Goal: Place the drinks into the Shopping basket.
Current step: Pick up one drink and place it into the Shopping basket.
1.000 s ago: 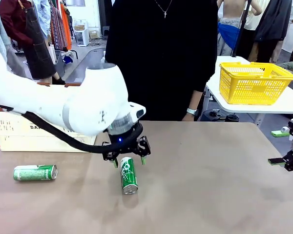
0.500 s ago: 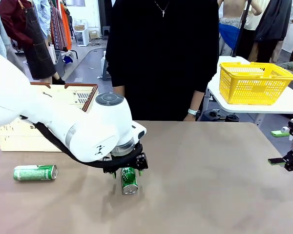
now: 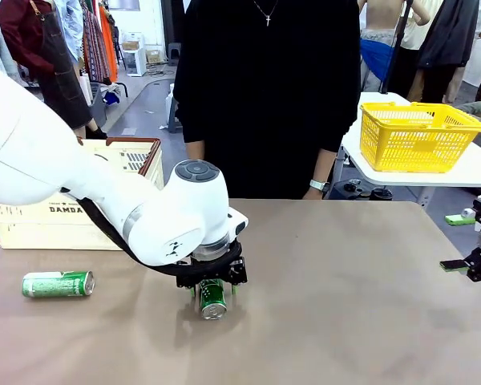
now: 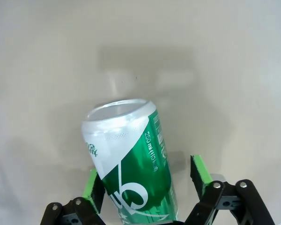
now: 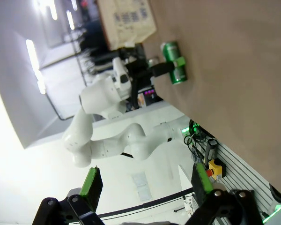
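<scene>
A green can (image 3: 212, 298) lies on its side on the brown table, its silver end toward the camera. My left gripper (image 3: 212, 285) has come down over it and stands open, a green pad on each side. In the left wrist view the can (image 4: 131, 159) lies between the pads (image 4: 200, 174), with a gap still showing on the right. A second green can (image 3: 58, 283) lies at the table's left. The cream Shopping basket (image 3: 32, 228) with a brown rim stands at the far left. My right gripper (image 3: 468, 265) hovers open and empty at the right edge.
A person in black stands at the far side of the table (image 3: 361, 265). On a white side table at the back right stands a yellow mesh basket (image 3: 417, 136). The right wrist view shows the left arm (image 5: 103, 93) far off over the can (image 5: 170, 50).
My left arm has dropped lower, bringing its open fingers down around the green can. The can and the right arm have not moved.
</scene>
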Robot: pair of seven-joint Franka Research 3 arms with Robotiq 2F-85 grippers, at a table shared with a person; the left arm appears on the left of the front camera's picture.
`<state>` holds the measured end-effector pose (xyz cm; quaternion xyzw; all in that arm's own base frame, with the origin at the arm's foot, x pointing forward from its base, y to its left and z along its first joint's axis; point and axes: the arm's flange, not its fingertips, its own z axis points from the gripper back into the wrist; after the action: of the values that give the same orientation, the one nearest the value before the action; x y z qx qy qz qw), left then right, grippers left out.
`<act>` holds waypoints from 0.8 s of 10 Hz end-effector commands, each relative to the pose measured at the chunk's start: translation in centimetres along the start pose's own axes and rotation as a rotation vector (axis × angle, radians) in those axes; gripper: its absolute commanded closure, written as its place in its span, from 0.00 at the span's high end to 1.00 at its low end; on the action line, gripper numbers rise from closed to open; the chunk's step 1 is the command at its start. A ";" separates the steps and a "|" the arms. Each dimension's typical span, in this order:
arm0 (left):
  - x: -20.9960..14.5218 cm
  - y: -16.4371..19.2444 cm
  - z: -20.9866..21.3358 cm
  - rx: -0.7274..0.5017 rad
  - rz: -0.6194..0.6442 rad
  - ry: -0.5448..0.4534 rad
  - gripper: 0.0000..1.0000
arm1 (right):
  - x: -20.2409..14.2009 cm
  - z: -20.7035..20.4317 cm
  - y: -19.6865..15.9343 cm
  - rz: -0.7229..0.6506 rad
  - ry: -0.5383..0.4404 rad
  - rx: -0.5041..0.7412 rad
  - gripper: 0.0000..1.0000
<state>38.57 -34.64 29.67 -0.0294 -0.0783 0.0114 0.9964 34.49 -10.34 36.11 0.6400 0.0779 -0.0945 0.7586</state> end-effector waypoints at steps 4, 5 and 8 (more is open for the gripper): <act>0.5 0.0 0.3 0.021 0.020 -0.013 0.00 | -0.5 0.0 0.2 -0.021 -0.004 -0.017 1.00; 0.6 0.3 0.7 0.014 0.027 -0.018 0.00 | -0.5 0.0 0.2 -0.021 -0.004 -0.017 1.00; 0.7 2.0 3.6 -0.011 0.032 -0.059 0.00 | -0.5 0.0 0.2 -0.021 -0.004 -0.017 1.00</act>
<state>39.38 -33.61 31.55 -0.0291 -0.0929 0.0242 0.9950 34.49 -10.34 36.11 0.6400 0.0779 -0.0945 0.7586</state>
